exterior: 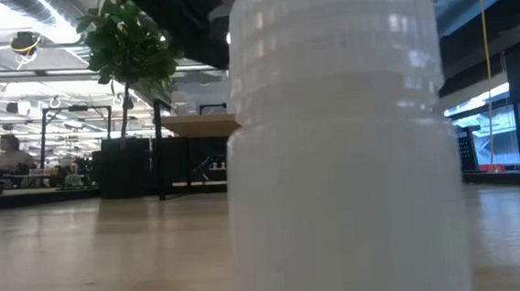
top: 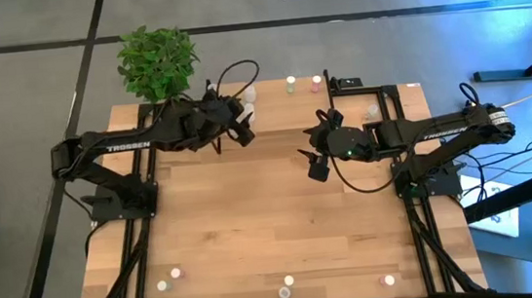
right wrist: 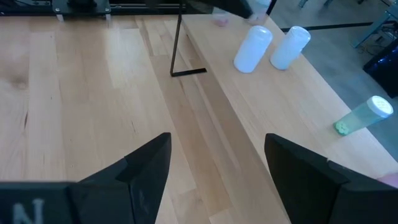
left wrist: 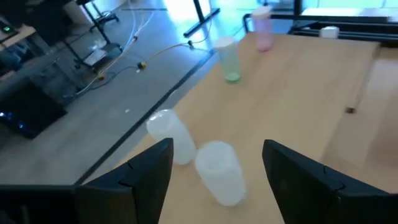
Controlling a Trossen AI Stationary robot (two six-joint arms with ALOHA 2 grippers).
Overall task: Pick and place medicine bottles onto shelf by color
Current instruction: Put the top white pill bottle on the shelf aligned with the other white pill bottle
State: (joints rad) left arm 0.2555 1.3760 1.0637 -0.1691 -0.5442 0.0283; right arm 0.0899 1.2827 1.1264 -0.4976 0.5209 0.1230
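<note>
From above: left gripper [top: 242,122] over the shelf [top: 272,109] at the table's far edge, beside two white bottles [top: 248,96]; green bottle [top: 291,85] and pink bottle [top: 316,84] further along; right gripper [top: 317,159] near mid-table [top: 282,216], fingers spread, empty.

At table level: one whitish bottle [exterior: 343,149] filling the frame, potted plant [exterior: 124,45] behind.

Past the left wrist: fingers [left wrist: 149,168] parted, gripping nothing, either side of a white bottle [left wrist: 219,171] standing free, a second near it.

Past the right wrist: fingers [right wrist: 146,165] wide apart, nothing between, bottles standing on the shelf beyond.
</note>
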